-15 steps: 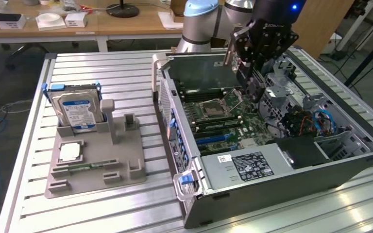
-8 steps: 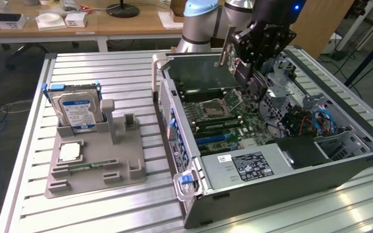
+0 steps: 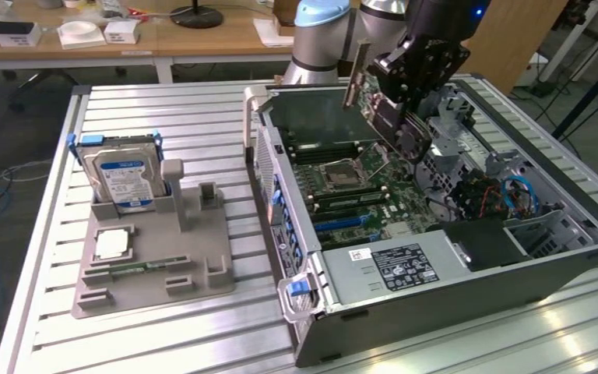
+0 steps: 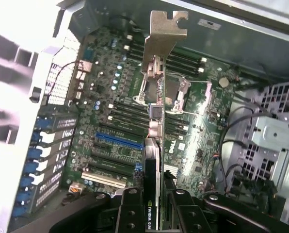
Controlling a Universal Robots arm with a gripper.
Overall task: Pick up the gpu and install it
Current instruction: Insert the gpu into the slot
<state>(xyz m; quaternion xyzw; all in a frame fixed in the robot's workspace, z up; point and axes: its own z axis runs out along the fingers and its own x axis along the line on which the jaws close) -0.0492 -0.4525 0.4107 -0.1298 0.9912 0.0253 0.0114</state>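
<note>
My gripper [image 3: 416, 78] hangs over the open computer case [image 3: 548, 269] and is shut on the gpu [image 3: 391, 121]. The gpu is a thin dark card held on edge, with its silver bracket [image 3: 357, 68] at the end toward the back of the case. In the wrist view the gpu [image 4: 155, 145] runs edge-on away from my gripper [image 4: 156, 216], with a black finger [image 4: 130, 213] clamped against each face. Its bracket [image 4: 164, 34] is at the far end. The card floats above the motherboard [image 4: 110, 102], clear of the expansion slots, including a blue slot [image 4: 116, 141].
A grey fixture [image 3: 153, 273] stands on the slatted table at the exterior view's left. It carries a hard drive [image 3: 122, 179], a processor [image 3: 112, 243] and a memory stick [image 3: 138, 267]. Inside the case are a power supply [image 3: 398, 265], drive cages [image 3: 455, 132] and cables [image 3: 497, 195].
</note>
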